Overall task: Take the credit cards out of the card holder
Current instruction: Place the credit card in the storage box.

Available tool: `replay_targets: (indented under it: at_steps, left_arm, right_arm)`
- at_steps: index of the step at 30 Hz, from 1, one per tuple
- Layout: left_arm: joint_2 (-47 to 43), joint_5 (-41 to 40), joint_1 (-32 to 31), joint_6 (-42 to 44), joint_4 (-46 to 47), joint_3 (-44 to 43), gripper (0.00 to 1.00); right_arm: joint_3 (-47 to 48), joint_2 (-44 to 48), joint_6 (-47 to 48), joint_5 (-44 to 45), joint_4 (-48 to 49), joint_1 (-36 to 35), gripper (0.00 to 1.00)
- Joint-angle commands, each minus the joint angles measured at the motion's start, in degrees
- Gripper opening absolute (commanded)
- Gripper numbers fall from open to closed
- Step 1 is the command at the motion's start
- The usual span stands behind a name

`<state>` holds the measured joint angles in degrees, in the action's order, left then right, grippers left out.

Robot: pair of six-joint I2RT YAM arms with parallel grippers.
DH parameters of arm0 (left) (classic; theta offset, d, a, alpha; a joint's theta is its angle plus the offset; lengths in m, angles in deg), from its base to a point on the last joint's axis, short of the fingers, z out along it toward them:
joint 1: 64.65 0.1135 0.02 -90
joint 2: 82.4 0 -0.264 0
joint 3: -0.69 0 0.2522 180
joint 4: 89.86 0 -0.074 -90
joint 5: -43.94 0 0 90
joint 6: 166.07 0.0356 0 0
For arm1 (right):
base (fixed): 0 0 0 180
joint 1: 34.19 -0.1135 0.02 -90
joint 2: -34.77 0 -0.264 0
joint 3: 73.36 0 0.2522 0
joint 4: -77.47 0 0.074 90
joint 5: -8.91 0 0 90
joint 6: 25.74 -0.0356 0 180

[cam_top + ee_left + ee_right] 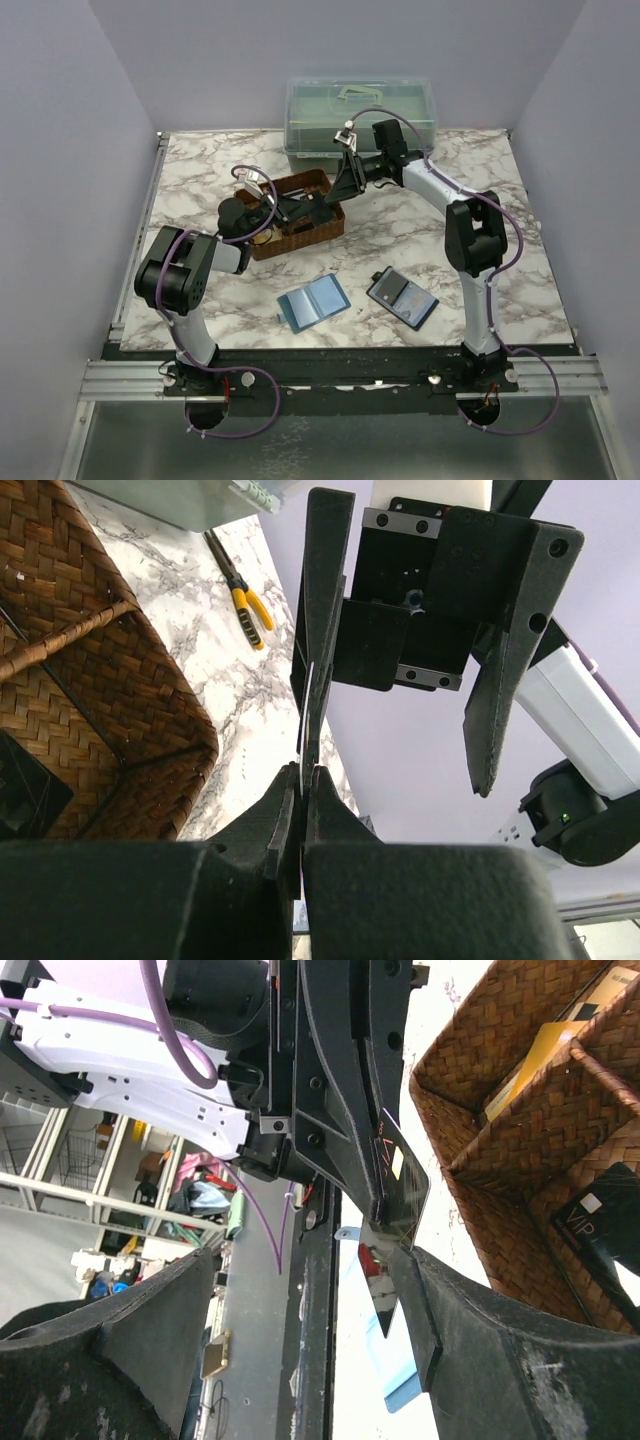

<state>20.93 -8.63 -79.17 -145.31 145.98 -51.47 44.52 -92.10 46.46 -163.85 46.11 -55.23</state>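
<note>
Fingers (275, 830) of the left gripper (303, 773) clamped on a dark card (402, 1180) near the basket (100, 680). Right gripper (305, 1260) spread wide around that card, one finger alongside it. Card holder (402, 297) open on the table (500, 200), beside a light-blue folder (312, 302).

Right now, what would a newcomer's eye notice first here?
By the wicker basket, left of centre, the left gripper is shut on a thin card, inside the open right gripper. In the foreground lie the opened black card holder and a light-blue folder.
</note>
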Motion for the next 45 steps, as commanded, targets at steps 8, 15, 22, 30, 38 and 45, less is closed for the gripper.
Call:
replay_targets:
  at_steps: [8, 15, 22, 30, 38, 45]
  left_arm:
    - [-2.33, 3.1, 5.3, 0.09, 3.94, 2.09, 0.0]
    - [-2.79, 4.02, 6.93, -0.37, 5.07, 2.56, 0.0]
    - [-3.68, 4.06, 8.01, -0.55, 5.48, 3.68, 0.0]
    - [-4.7, 3.62, 8.85, -0.53, 7.06, 5.47, 0.0]
    - [-5.81, 3.86, 10.68, -0.78, 7.38, 6.25, 0.0]
    - [-6.01, 4.5, 11.31, -1.03, 7.48, 6.16, 0.0]
  right_arm:
    - [-1.05, 2.59, 1.06, -0.82, -0.41, 2.05, 0.8]
    - [-1.33, 2.76, 1.16, -0.72, -0.32, 2.73, 0.8]
    - [-1.64, 3.22, 0.67, -0.73, 0.15, 3.39, 0.8]
    - [-3.62, 4.17, -1.44, -1.26, 3.05, 3.81, 0.8]
    - [-3.85, 4.44, -1.58, -1.55, 3.26, 3.9, 0.8]
    - [-4.14, 4.7, -1.96, -1.98, 3.8, 4.16, 0.8]
